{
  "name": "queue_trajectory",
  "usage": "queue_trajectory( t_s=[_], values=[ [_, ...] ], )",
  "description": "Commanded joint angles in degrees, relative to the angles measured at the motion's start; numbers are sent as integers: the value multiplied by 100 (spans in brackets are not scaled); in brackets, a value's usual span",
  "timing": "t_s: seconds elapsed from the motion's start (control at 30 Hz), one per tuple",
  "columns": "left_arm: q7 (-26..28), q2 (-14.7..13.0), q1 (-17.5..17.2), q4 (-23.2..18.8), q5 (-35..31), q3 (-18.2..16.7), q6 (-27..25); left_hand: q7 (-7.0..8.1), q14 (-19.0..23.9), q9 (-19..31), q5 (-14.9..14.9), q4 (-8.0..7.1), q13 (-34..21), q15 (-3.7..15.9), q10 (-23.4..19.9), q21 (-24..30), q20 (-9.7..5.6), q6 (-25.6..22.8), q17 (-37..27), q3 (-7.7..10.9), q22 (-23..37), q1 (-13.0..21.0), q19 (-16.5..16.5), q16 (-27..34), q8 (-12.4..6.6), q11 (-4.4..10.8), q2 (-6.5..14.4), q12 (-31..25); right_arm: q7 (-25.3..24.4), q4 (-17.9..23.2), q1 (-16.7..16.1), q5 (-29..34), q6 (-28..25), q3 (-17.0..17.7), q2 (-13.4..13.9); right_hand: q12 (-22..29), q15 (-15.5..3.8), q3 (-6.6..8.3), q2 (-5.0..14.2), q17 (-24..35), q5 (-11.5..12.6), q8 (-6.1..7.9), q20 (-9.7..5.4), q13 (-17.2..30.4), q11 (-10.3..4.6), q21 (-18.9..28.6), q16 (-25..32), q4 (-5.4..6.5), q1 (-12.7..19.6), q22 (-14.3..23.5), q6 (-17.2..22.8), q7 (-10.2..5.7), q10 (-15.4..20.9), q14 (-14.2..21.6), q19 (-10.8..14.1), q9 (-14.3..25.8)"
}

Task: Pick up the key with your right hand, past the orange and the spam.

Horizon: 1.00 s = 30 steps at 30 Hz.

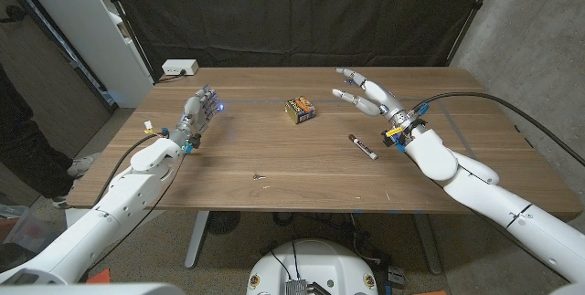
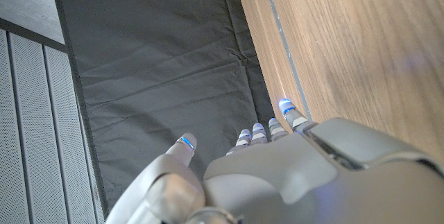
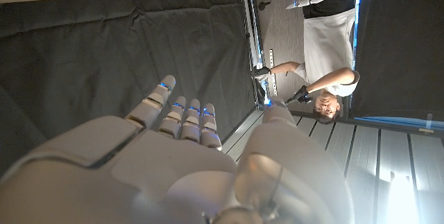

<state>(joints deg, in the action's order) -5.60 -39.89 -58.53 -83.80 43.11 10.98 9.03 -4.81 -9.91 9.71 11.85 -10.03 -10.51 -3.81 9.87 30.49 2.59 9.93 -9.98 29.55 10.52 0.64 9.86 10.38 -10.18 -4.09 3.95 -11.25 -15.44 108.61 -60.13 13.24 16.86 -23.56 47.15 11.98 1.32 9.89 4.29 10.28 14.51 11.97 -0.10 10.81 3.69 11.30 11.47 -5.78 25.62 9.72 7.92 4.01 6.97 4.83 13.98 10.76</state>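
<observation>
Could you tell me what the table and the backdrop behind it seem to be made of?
The table looks like wood or wood veneer with a matte brown finish: grain streaks run along its top. The backdrop seems to be matte black cloth: it hangs in folds and creases.

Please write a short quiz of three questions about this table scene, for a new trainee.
1. True or false: the right hand holds the small yellow-and-black box.
2. Which lies nearer the right hand? A) the dark pen-like stick; B) the white box.
3. Fill in: the left hand holds ____.
Key: 1 false; 2 A; 3 nothing.
</observation>
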Motion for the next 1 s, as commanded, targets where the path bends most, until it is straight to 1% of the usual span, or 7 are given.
queue_trajectory(
  t_s=[0.03, 0.17, 0.47, 0.57, 0.7, 0.83, 1.0],
  values=[
    [-30, -15, -30, 24, 24, -36, 33, -8, -745, 25, 12, -9, -24, -51, 660, -6, 27, 556, -33, -15, 31, 3, 633, 42, -29, -1, 498, -36, 47, 606, -231, 288, -562, 27, 189, -11, 35, -12, -39, 9, -22, 2, 11, 16, 10, -5, -11, -43, 12, 18, 74, -9, 38, 6, -14, 13],
    [-35, -20, -35, 33, 22, -46, 46, -4, -747, 25, 12, -10, -24, -52, 663, -9, 29, 554, -33, -18, 31, 1, 632, 42, -29, 4, 498, -35, 72, 831, -326, 361, -816, 44, 237, 3, 15, -10, -48, 10, -38, 11, 7, 19, -21, -2, 6, -59, 22, 19, 113, -12, 90, 68, -5, 15],
    [-70, -17, -31, 55, 35, -53, 61, -4, -748, 25, 14, -13, -24, -47, 660, -17, 23, 549, -34, -25, 32, -4, 630, 42, -29, -13, 498, -37, 59, 1220, -533, 632, -1282, 30, 344, 75, -14, 42, -28, 19, -86, 70, 8, 32, 14, 34, 66, -134, 118, 22, 345, -11, 367, 323, 117, 21],
    [-76, -20, -35, 49, 38, -59, 66, -3, -746, 25, 14, -14, -24, -48, 656, -20, 24, 547, -34, -28, 33, -5, 629, 43, -29, -13, 498, -38, 64, 1330, -590, 728, -1360, 24, 404, 78, -14, 44, -29, 21, -92, 74, 21, 35, 21, 41, 62, -139, 123, 22, 368, -16, 386, 327, 139, 22],
    [-80, -25, -50, 37, 41, -67, 75, -3, -746, 25, 14, -15, -24, -49, 658, -22, 29, 545, -35, -30, 33, -7, 630, 44, -29, -6, 498, -38, 114, 1423, -625, 761, -1355, 19, 483, 63, -17, 47, -33, 25, -103, 63, 108, 39, 2, 59, 54, -145, 126, 25, 366, -26, 373, 330, 195, 24],
    [-73, -33, -75, 20, 45, -77, 77, 2, -743, 25, 15, -16, -23, -46, 655, -27, 31, 537, -35, -33, 33, -8, 631, 45, -31, -7, 497, -39, 153, 1527, -655, 862, -1409, 3, 541, 51, -17, 59, -25, 26, -109, 50, 122, 42, -8, 74, 50, -158, 147, 27, 347, -38, 358, 339, 243, 25],
    [-62, -52, -114, -1, 53, -96, 71, 12, -747, 25, 15, -17, -23, -42, 652, -30, 27, 527, -35, -38, 34, -11, 628, 44, -34, -7, 497, -40, 130, 1578, -681, 1014, -1386, -55, 561, 70, -122, 102, 12, 49, -129, 52, 144, 57, -10, 120, 121, -185, 202, 39, 403, -108, 465, 570, 405, 33]
  ],
)
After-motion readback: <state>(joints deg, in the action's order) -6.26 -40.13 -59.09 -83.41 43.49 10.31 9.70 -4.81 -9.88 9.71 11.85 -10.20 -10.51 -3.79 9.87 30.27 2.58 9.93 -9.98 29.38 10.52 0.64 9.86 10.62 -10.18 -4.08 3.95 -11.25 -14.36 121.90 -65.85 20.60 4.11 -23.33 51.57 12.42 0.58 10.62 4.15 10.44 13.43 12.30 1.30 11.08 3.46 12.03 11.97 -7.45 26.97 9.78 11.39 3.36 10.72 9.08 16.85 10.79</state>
